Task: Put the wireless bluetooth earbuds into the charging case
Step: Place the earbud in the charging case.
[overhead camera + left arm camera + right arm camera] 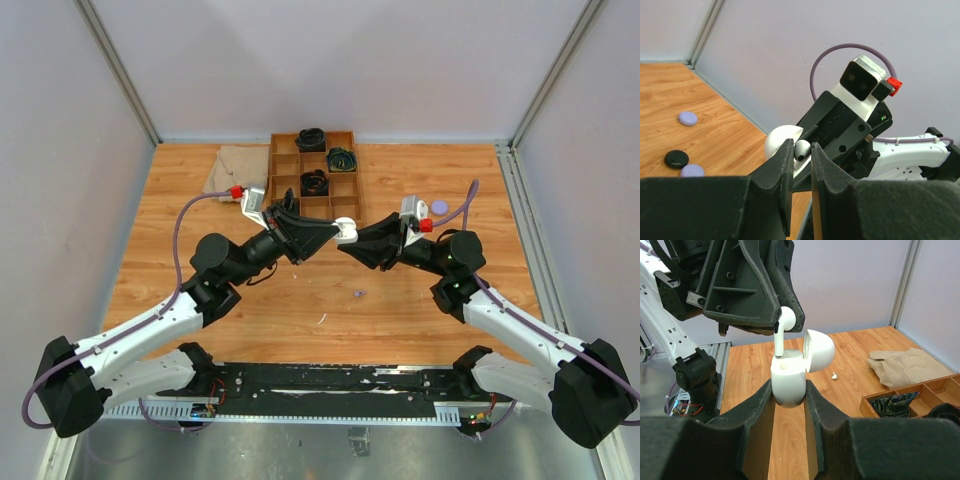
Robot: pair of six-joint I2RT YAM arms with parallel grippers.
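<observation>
Two arms meet above the table's centre. At 6 o'clock in the right wrist view, the right gripper (789, 397) is clamped on a white case (788, 375), its lid hinged open toward 3 o'clock. From 12 o'clock, the left gripper (801, 160) pinches a white earbud (781, 330), its stem reaching down into the case mouth. A loose bud (834, 375) lies on the table beyond. Seen from the top, a tray (272, 165) sits at 12 o'clock from the case.

Nose to nose in the middle
A white case (347, 230) sits between left gripper (333, 227) and right gripper (352, 242); brown tray (285, 163) at twelve o'clock.
</observation>
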